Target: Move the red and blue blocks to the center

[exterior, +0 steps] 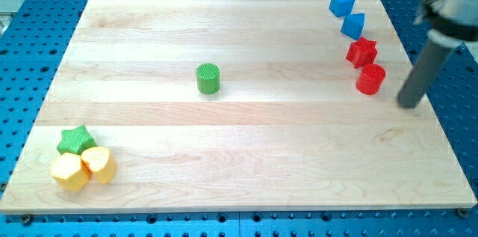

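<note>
A blue cube (342, 2) and a blue block (353, 25) sit near the board's top right corner. Just below them are a red star (361, 51) and a red cylinder (370, 78), touching each other. My tip (408, 104) is at the board's right edge, to the right of and slightly below the red cylinder, with a small gap between them.
A green cylinder (208, 78) stands left of the board's middle. A green star (75, 140) and two yellow blocks (69, 172) (100, 164) cluster at the bottom left corner. The wooden board (239, 155) lies on a blue perforated table.
</note>
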